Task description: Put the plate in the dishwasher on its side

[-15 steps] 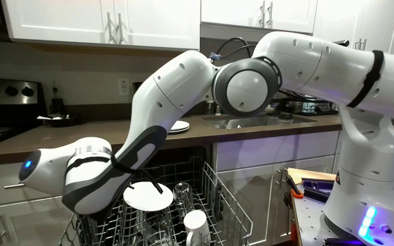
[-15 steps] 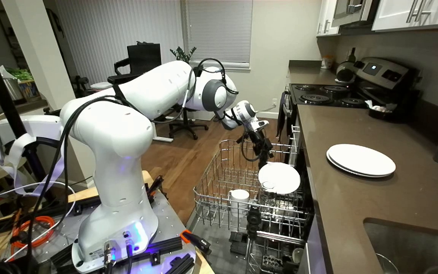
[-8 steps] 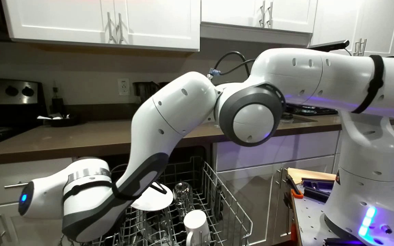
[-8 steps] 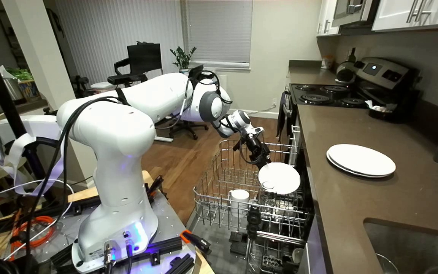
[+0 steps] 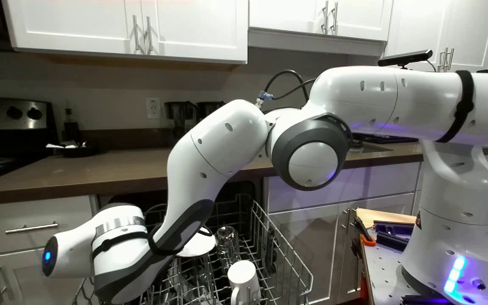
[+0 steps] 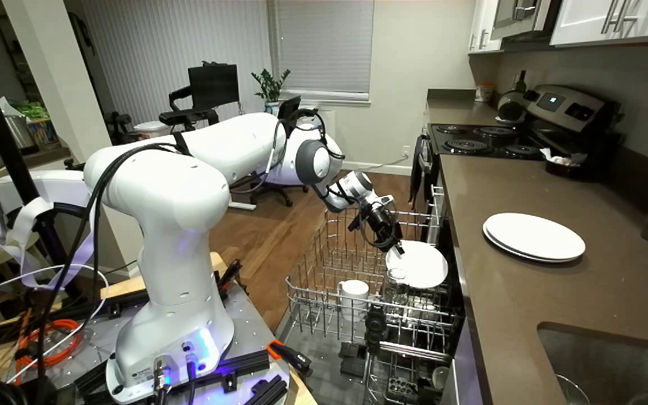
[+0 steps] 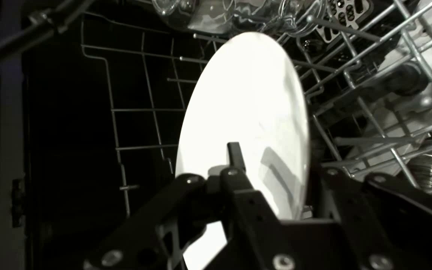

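The white plate [image 6: 422, 270] stands tilted in the pulled-out wire rack of the dishwasher [image 5: 244, 189]; tines [image 7: 186, 60] rise beside it in the wrist view. Its lower edge is hidden. My gripper [image 7: 278, 154] straddles the plate's near edge. One finger [image 7: 235, 155] is over the plate's face, its shadow lying apart from it on the white surface. Behind the rim sits the opposite finger, dark and mostly hidden. The jaws are partly closed, with a gap beside the plate. In an exterior view a fingertip [image 6: 400, 248] shows in front of the plate; elsewhere the arm covers the gripper.
In the rack stand a clear glass [image 5: 227, 245] close by the plate and a white cup [image 5: 244, 277]. The counter [image 6: 498, 304] edge runs along the rack's side. Further white plates [image 6: 535, 236] lie stacked on it. The dishwasher door [image 6: 324, 360] is down.
My arm has come down and brought the gripper to the plate, so a fingertip now overlaps its face. Over the last half second the plate has shifted slightly rightward in an exterior view.
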You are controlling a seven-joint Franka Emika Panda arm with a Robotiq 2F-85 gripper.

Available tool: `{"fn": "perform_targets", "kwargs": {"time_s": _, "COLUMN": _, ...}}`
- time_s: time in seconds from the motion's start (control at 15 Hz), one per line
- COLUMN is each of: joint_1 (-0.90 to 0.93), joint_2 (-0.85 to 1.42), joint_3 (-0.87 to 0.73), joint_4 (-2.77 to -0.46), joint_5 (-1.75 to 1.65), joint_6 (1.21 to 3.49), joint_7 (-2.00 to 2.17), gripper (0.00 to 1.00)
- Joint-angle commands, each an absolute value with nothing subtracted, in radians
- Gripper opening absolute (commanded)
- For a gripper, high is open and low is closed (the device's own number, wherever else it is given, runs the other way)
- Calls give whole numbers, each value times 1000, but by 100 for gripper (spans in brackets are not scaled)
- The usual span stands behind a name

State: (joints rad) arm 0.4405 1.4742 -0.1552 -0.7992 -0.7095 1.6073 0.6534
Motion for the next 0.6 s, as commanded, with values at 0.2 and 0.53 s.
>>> {"fn": "perform_targets", "kwargs": {"time_s": 0.2, "joint_1": 440, "joint_2": 1380, "joint_3": -130, "joint_4": -857, "joint_5": -709, "joint_6": 1673, "joint_7": 614, "gripper": 0}}
{"fn": "perform_targets", "kwargs": {"time_s": 0.53, "joint_1": 468, "joint_2": 1189, "joint_3": -95, "joint_4": -1014, "joint_5": -706, "joint_6": 1666, "joint_7": 628, "gripper": 2}}
